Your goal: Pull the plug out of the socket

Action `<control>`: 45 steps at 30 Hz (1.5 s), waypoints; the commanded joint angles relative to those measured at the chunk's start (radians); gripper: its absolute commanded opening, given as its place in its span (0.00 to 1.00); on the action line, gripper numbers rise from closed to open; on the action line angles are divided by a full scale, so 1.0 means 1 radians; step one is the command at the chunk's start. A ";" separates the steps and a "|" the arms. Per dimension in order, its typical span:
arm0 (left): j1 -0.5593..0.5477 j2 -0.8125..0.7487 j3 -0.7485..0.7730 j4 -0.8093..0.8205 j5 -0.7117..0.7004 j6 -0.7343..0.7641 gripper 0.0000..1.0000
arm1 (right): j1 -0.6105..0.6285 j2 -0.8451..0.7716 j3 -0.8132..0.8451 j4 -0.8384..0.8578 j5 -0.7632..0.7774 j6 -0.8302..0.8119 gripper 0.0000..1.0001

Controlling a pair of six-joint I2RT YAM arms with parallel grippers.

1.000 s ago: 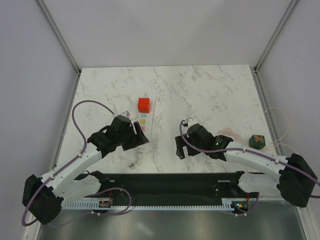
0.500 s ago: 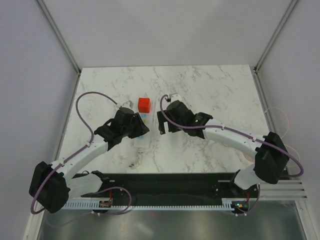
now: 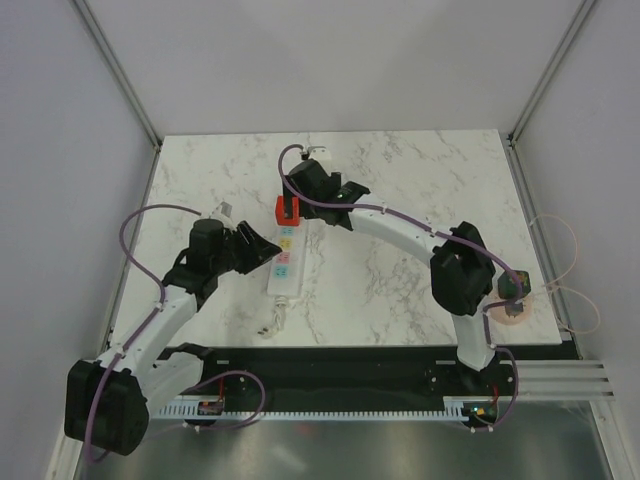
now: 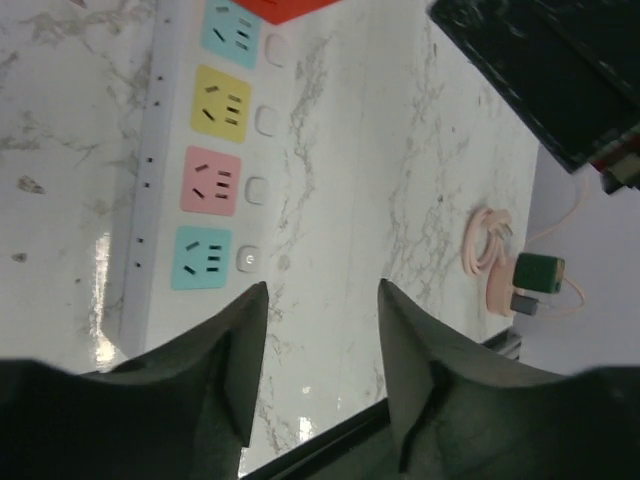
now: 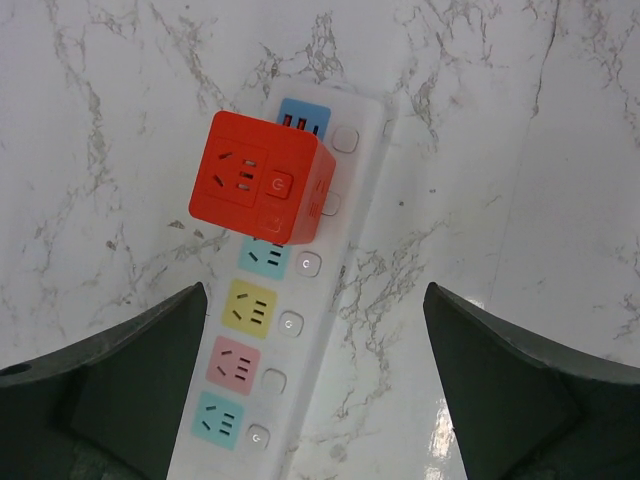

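Right wrist view: the plug (image 5: 262, 190) sits upper left of centre, apparently still seated in the socket (image 5: 283, 322) on the counter (image 5: 500, 150), so the pull remains. The right gripper (image 5: 315, 290) hovers over it, jaws spread wide, empty. The left gripper (image 4: 320, 290) is closing its jaws beside the socket's teal end. A second ago the right gripper was well right of the plug.
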 commanded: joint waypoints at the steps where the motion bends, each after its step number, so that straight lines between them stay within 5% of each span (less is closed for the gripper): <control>1: 0.004 0.021 0.010 0.067 0.160 0.013 0.48 | 0.002 0.057 0.099 -0.028 0.069 0.028 0.98; 6: 0.013 -0.008 -0.093 0.162 0.243 -0.065 0.41 | 0.003 0.167 0.207 -0.029 0.103 0.058 0.98; 16: 0.073 0.018 -0.054 0.119 0.272 -0.066 0.37 | 0.034 0.324 0.389 -0.032 0.184 0.040 0.98; 20: 0.085 0.088 -0.045 0.162 0.349 -0.094 0.19 | 0.052 0.358 0.402 -0.031 0.232 0.046 0.98; 23: 0.100 0.128 -0.042 0.207 0.362 -0.119 0.16 | 0.063 0.385 0.436 -0.031 0.247 0.048 0.98; 45: 0.099 0.496 0.134 0.190 0.234 -0.013 0.02 | 0.089 0.485 0.491 -0.038 0.370 0.071 0.81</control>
